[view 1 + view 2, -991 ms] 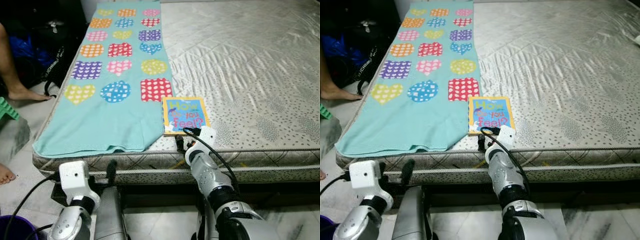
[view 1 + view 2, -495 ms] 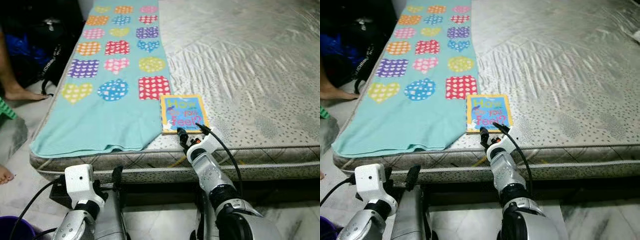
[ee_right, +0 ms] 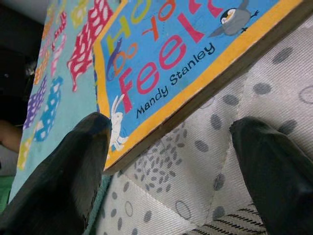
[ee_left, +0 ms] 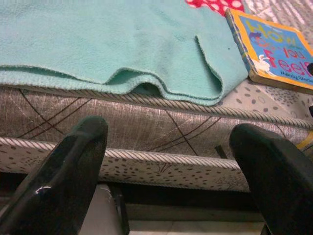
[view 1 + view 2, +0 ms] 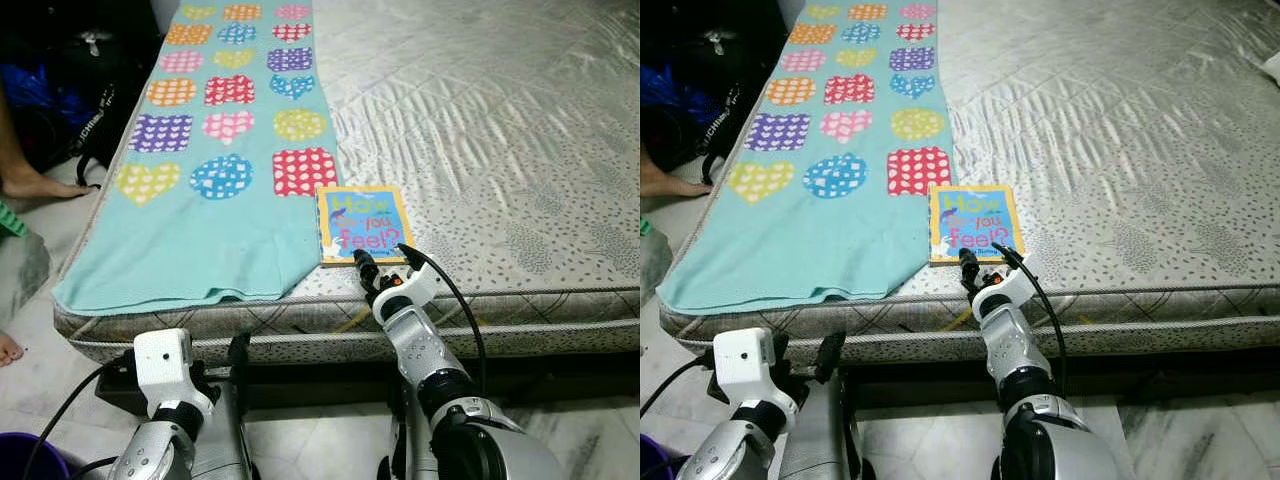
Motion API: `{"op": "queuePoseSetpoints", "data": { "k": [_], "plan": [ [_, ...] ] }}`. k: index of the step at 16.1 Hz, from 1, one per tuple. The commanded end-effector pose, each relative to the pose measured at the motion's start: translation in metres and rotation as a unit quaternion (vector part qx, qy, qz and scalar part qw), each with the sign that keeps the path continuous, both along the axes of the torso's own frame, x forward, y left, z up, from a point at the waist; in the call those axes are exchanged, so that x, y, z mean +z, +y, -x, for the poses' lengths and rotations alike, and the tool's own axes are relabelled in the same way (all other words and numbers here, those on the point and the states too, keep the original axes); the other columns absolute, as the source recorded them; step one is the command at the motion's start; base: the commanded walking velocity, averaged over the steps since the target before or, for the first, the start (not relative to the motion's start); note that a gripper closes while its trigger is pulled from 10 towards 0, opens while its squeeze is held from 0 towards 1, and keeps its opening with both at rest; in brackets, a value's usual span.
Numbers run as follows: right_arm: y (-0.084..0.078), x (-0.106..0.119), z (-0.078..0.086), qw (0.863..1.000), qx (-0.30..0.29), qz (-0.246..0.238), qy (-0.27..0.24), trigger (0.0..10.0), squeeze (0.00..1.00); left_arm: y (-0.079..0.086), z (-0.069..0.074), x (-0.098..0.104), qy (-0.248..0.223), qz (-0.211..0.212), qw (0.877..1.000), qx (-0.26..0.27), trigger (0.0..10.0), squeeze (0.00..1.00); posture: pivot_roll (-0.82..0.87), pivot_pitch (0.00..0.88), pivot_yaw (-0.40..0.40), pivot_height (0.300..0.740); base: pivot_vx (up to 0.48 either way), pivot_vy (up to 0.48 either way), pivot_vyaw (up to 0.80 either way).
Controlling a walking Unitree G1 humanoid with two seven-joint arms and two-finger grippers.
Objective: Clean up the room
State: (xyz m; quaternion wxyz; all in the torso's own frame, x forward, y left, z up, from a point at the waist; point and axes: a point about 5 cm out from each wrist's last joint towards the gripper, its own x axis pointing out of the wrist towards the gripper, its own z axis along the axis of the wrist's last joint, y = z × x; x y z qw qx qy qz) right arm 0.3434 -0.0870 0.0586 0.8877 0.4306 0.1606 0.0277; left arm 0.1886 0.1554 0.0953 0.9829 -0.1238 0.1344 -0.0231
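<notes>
right gripper [image 5: 381, 263]: fingers spread, nothing held
book [image 5: 362, 222]: on the mattress [image 5: 520, 150] just ahead of the fingertips, beside the towel [image 5: 215, 170]
left gripper [image 4: 171, 161]: open, idle, low
progress: book not yet grasped; tidying barely begun

Book [image 5: 364, 222] showing thick glossy board cover. Towel [image 5: 205, 180] looking soft matt terry cloth. Mattress [image 5: 500, 130] shimmering quilted satin fabric, rope piping. Fingers [image 4: 58, 181] gleaming smooth black plastic.

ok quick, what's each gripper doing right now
Left gripper: open, holding nothing, low in front of the mattress edge.
Right gripper: open, at the book's near edge, not gripping it.
</notes>
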Motion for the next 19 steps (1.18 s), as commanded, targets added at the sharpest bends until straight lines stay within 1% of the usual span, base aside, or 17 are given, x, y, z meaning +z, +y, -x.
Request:
{"op": "queuePoseSetpoints", "data": {
  "k": [1,3,5,9,12,14,16,18,19],
  "plan": [
    [0.136,0.034,0.026,0.983,0.127,-0.130,-0.001,10.0,0.00,0.001,0.000,0.004,-0.009,-0.009,1.000,0.006,10.0,0.00,0.27,0.138,0.013,0.508,0.000,0.000,0.00],
    [0.137,0.046,0.018,0.982,0.123,-0.143,-0.015,10.0,0.00,0.002,0.001,0.006,-0.016,-0.010,1.000,0.011,10.0,0.00,0.27,0.136,0.007,0.508,0.000,0.000,0.00],
    [0.137,0.052,0.014,0.981,0.119,-0.151,-0.015,10.0,0.00,0.006,0.001,0.009,-0.024,-0.012,0.999,0.025,10.0,0.00,0.28,0.134,-0.003,0.508,0.000,0.000,0.00],
    [0.145,0.045,0.022,0.981,0.129,-0.142,0.003,10.0,0.00,0.006,0.002,0.009,-0.022,-0.015,0.999,0.027,10.0,0.00,0.29,0.142,-0.012,0.508,0.000,0.000,0.00],
    [0.143,0.033,0.029,0.985,0.124,-0.114,0.021,10.0,0.00,0.005,0.007,0.004,-0.010,-0.015,0.999,0.027,10.0,0.00,0.29,0.149,-0.016,0.508,0.000,0.000,0.00],
    [0.142,0.027,0.031,0.986,0.120,-0.115,0.031,10.0,0.00,0.002,0.008,0.004,-0.008,-0.013,1.000,0.025,10.0,0.00,0.29,0.152,-0.015,0.508,0.000,0.000,0.00],
    [0.147,0.029,0.033,0.984,0.127,-0.123,0.029,10.0,0.00,0.001,0.008,0.004,-0.007,-0.012,1.000,0.023,10.0,0.00,0.30,0.154,-0.012,0.508,0.000,0.000,0.00],
    [0.158,0.037,0.036,0.980,0.141,-0.142,0.016,10.0,0.00,0.000,0.010,0.005,-0.007,-0.013,1.000,0.021,10.0,0.00,0.31,0.157,-0.009,0.508,0.000,0.000,0.00],
    [0.160,0.038,0.037,0.979,0.142,-0.143,0.015,10.0,0.00,0.001,0.011,0.006,-0.007,-0.014,1.000,0.022,10.0,0.00,0.32,0.159,-0.009,0.508,0.000,0.000,0.00]
  ]
}}
